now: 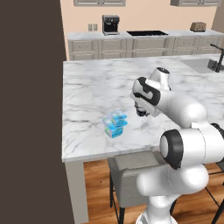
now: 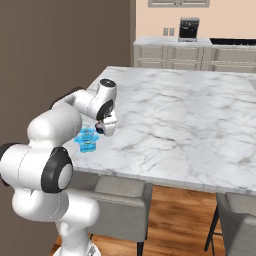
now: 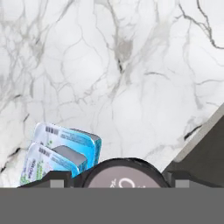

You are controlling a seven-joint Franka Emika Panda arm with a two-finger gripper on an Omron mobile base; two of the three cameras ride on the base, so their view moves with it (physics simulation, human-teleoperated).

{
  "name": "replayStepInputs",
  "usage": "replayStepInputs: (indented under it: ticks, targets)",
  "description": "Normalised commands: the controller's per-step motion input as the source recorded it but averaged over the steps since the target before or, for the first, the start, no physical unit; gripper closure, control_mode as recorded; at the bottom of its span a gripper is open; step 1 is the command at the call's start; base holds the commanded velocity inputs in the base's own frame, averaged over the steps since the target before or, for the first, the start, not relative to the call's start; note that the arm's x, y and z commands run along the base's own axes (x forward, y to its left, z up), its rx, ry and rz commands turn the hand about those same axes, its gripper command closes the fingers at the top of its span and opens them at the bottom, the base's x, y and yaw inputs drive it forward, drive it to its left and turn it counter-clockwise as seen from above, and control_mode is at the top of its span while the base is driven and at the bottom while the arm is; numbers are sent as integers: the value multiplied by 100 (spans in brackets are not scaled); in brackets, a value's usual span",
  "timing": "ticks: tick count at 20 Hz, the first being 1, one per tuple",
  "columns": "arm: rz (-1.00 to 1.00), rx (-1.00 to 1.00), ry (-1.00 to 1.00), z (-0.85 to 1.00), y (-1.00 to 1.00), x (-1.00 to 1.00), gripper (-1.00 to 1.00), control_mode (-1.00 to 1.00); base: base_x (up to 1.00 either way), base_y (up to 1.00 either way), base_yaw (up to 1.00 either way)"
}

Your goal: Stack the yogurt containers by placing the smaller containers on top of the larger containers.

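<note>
A small dark round cup [image 3: 127, 173] with a pale lid sits between the gripper's [image 3: 119, 178] widely spread fingers; whether they touch it cannot be told. Just beside it, the light-blue yogurt pack [image 1: 115, 124] rests on the marble counter [image 1: 96, 87] near its front edge.

The counter [image 1: 96, 87] is showing white marble laced with grey veins. The yogurt pack [image 1: 115, 124] is showing light blue and white, with green-blue print and a small barcode on its pale sides. The small cup [image 3: 124, 173] is showing a dark grey-black rim around a pale greyish lid with white lettering. The tool [image 1: 141, 112] is appearing dark against the white arm [image 1: 175, 109] with its black joints.
</note>
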Motion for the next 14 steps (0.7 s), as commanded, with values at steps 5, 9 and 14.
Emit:
replayStepInputs:
  ticks: [5,9,14]
  targets:
    - [1,0,0,29,21,0,100,-100,0,0,0]
    - [0,0,0,17,27,0,100,-100,0,0,0]
    - [0,0,-1,1,30,7,100,-100,0,0,0]
